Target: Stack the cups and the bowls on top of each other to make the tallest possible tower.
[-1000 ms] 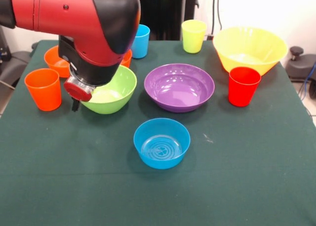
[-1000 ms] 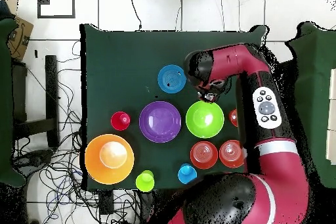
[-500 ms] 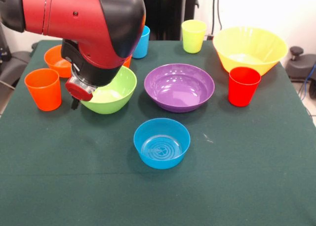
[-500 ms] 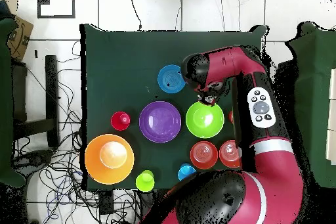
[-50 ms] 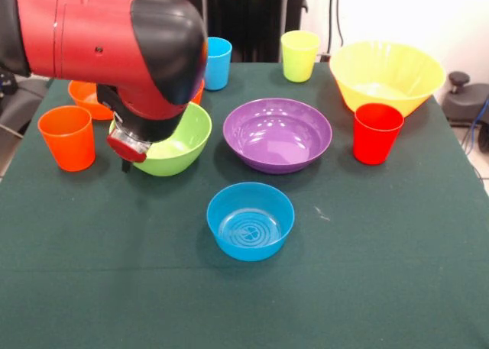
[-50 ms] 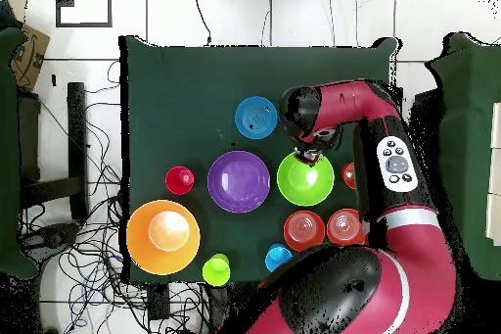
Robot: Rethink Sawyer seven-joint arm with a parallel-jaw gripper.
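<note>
My gripper (image 5: 126, 163) (image 6: 310, 157) hangs low at the near left rim of the lime green bowl (image 5: 177, 137) (image 6: 305, 182); the arm's head hides whether it is open or shut. The small blue bowl (image 5: 250, 221) (image 6: 256, 117) sits alone toward the front. The purple bowl (image 5: 277, 134) (image 6: 239, 181) lies right of the green one. Also on the cloth are the yellow bowl (image 5: 386, 74), red cup (image 5: 377, 133), yellow-green cup (image 5: 299, 55), light blue cup (image 5: 218, 63) and orange cup (image 5: 66, 137). One orange bowl (image 5: 82, 97) shows at the left, another (image 6: 303, 230) from overhead. Every piece stands singly.
The thick red and black arm (image 5: 107, 43) covers the table's back left corner and part of the green bowl. The dark green cloth (image 5: 367, 250) ends at the table's edges, with cables and tiled floor (image 6: 88, 252) around it.
The gripper has shifted a little from beside the orange cup to the green bowl's rim. The cups and bowls have not moved.
</note>
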